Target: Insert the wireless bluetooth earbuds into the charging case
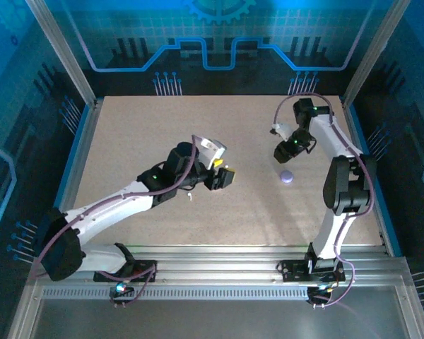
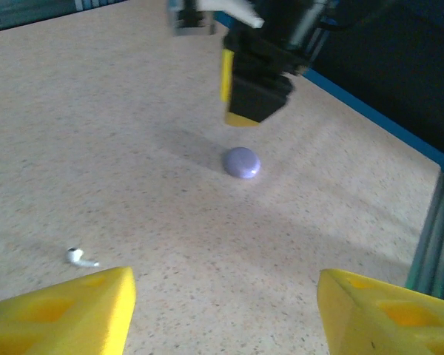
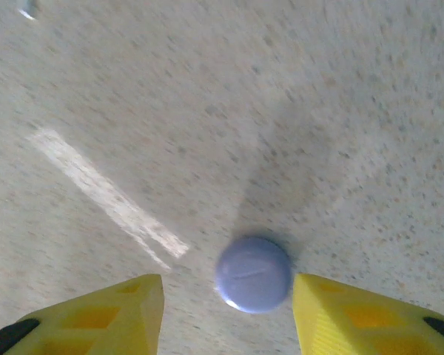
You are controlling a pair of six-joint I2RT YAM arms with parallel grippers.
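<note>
Looks barely started: nothing seated yet, both the pick-up and the insertion left to do. Above the table (image 1: pixel 127 134), right gripper (image 1: pixel 286 150) jaws parted, gripping nothing, near the round charging case (image 3: pixel 253 274), apparently shut; no contact. Left gripper (image 2: pixel 222 310) parted wide, empty. Two white earbuds (image 2: pixel 80 257) loose, well apart from the case.

Rising from the ribbed metal rail (image 1: pixel 219 258), the left arm (image 1: pixel 109 210) and right arm (image 1: pixel 330 226) share white links, black joint housings with small green lights (image 1: pixel 154 176), looping grey-lavender cables (image 1: pixel 297 96), and, farthest from that rail, blocky yellow fingers (image 2: pixel 74 314).
</note>
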